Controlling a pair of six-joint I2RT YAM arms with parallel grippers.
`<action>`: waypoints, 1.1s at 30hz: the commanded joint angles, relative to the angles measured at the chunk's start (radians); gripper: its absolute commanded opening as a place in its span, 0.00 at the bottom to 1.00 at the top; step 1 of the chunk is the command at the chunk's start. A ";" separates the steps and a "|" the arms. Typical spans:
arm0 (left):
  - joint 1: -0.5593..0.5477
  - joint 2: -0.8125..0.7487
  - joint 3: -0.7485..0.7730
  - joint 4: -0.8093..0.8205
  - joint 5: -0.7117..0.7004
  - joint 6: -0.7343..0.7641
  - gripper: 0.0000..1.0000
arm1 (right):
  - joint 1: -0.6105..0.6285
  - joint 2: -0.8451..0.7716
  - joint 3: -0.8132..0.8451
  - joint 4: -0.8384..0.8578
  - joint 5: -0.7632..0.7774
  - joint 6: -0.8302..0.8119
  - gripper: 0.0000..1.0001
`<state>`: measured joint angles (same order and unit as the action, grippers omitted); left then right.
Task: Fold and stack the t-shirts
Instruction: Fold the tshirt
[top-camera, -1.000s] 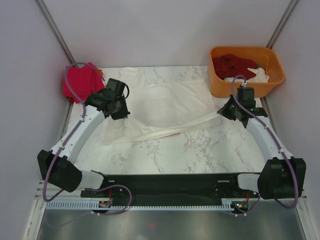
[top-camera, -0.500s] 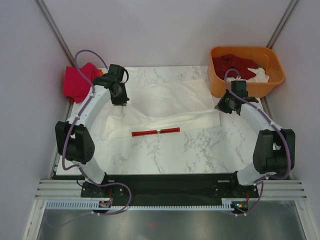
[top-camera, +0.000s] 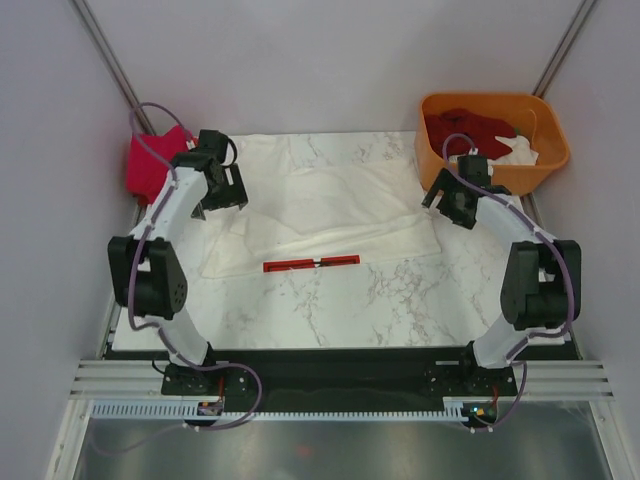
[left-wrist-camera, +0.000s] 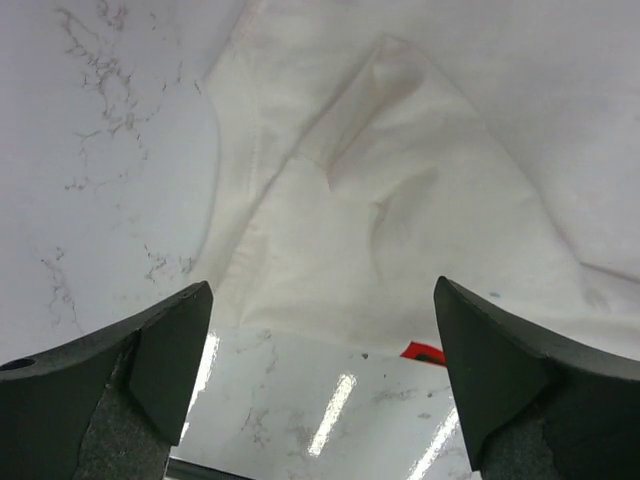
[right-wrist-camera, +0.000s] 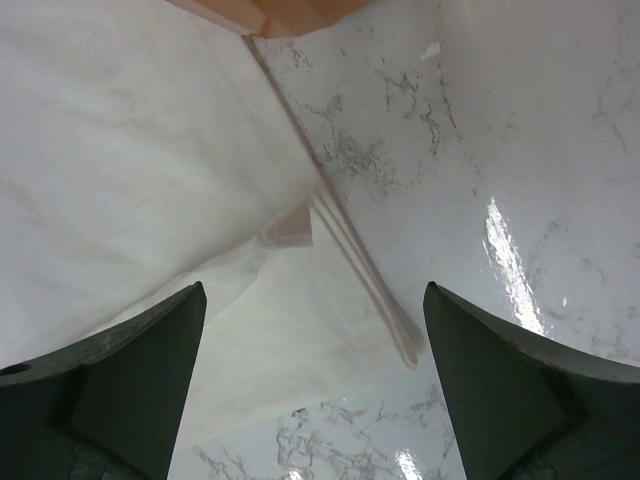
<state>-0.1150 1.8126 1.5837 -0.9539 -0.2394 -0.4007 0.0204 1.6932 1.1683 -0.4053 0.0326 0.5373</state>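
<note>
Your left tool (left-wrist-camera: 320, 330) and right tool (right-wrist-camera: 315, 330) both stand wide open and empty, one over each side edge of the large white cloth t-shirt (top-camera: 330, 215). That shirt lies spread on the white marble table (top-camera: 400, 295), its red print at the near edge.

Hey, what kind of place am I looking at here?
Probably a robot lab cell: left arm and right arm bolted at a marble-look table, plain wall panels around it, orange tub of t-shirts.

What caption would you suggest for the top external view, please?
Left arm's fingers and right arm's fingers open above the large white cloth t-shirt lying on the marble table.
</note>
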 joint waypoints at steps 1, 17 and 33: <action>0.003 -0.209 -0.141 0.021 -0.052 -0.032 0.99 | 0.000 -0.141 -0.022 -0.010 0.063 -0.040 0.98; 0.024 -0.406 -0.636 0.253 0.103 -0.072 1.00 | 0.000 -0.186 -0.320 0.080 -0.108 -0.051 0.98; 0.101 -0.279 -0.617 0.268 0.057 -0.084 0.97 | -0.017 -0.067 -0.371 0.210 -0.128 -0.017 0.44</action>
<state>-0.0200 1.5063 0.9417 -0.7010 -0.1513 -0.4637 0.0055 1.6020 0.8280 -0.2054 -0.0864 0.5087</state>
